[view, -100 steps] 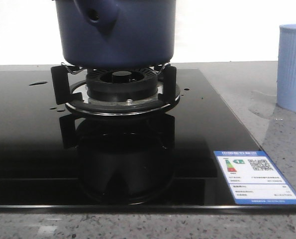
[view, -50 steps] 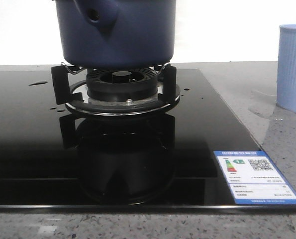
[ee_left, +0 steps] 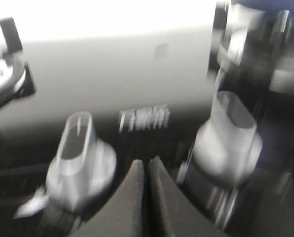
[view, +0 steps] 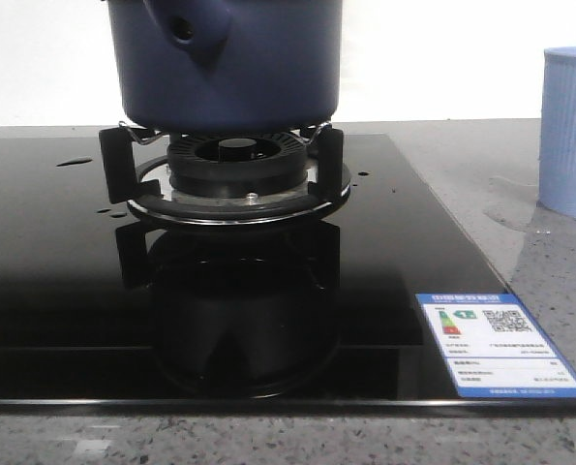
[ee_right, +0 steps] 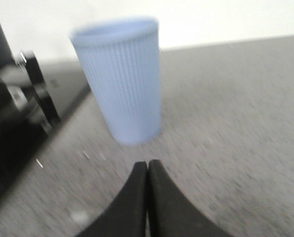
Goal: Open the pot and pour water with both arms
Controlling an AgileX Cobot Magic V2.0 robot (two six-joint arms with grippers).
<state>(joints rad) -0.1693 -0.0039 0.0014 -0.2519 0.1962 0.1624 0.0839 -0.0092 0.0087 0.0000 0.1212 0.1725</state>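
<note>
The dark navy pot [view: 231,70] stands on the burner's pan supports on the black glass cooktop [view: 55,291]; its handle stub with the round hole [view: 182,29] faces the camera, and its top is cut off by the frame. Water shows as droplets [view: 73,162] on the glass and as a shiny puddle [view: 508,209] on the counter by the cup. Neither gripper shows in the front view. My left gripper [ee_left: 147,165] is shut and empty above the stove's front, between two silver knobs. My right gripper [ee_right: 147,165] is shut and empty over the grey counter, just short of the cup.
A light blue ribbed cup [view: 569,134] stands on the grey counter right of the cooktop; it also shows in the right wrist view [ee_right: 121,79]. Two silver knobs [ee_left: 78,148] [ee_left: 229,133] flank the left gripper. An energy label [view: 496,346] sits at the cooktop's front right corner.
</note>
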